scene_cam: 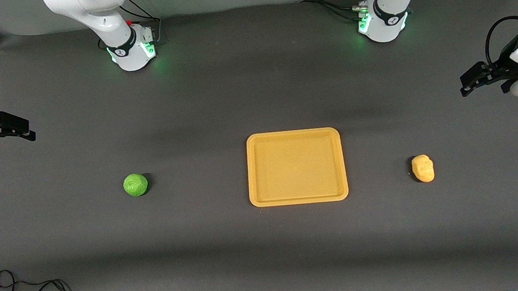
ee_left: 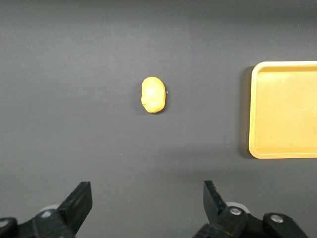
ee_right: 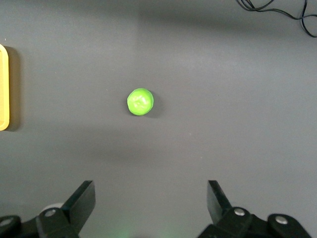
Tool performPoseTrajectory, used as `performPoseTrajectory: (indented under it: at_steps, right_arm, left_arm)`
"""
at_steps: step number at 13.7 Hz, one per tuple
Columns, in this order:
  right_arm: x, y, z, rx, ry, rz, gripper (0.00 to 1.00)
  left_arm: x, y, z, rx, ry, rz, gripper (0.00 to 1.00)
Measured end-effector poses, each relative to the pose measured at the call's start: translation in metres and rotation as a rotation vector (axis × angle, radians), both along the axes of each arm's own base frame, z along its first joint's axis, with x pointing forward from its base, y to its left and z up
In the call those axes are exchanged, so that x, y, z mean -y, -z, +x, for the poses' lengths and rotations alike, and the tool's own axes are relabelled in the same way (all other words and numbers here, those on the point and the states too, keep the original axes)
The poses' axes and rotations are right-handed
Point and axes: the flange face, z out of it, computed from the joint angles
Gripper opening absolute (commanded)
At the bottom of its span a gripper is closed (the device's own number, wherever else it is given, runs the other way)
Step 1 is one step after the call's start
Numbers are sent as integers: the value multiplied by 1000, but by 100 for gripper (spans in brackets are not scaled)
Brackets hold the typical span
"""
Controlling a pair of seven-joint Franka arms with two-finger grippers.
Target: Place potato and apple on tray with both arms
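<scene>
Jaws on both grippers spread wide, nothing held. Front view: left gripper (scene_cam: pixel 469 84) up over the left arm's end of the table, right gripper (scene_cam: pixel 23 131) over the right arm's end; empty orange-yellow tray (scene_cam: pixel 296 166) mid-table, green apple (scene_cam: pixel 135 185) toward the right arm's end, lumpy yellow potato (scene_cam: pixel 423 168) toward the left arm's, both well apart from the tray. Left wrist view: glossy oblong potato (ee_left: pixel 153 95) on the table, tray (ee_left: pixel 285 110) rim beside. Right wrist view: round, bumpy apple (ee_right: pixel 140 101), tray (ee_right: pixel 3 89) edge, black cable (ee_right: pixel 277 12).

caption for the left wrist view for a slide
Open left gripper over the table, potato lying apart from the bare tray.
</scene>
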Motion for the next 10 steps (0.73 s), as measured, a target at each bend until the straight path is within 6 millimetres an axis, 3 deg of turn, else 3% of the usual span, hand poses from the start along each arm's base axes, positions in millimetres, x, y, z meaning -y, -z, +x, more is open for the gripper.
performPoseTrajectory:
  at_steps: [8, 10]
  right_arm:
    - [-2, 0, 0, -3, 102, -5, 100]
    - [-2, 0, 0, -3, 107, -6, 100]
  left_arm:
    - [0, 0, 3, 19, 1, 0, 100]
    - [1, 10, 10, 31, 8, 7, 100]
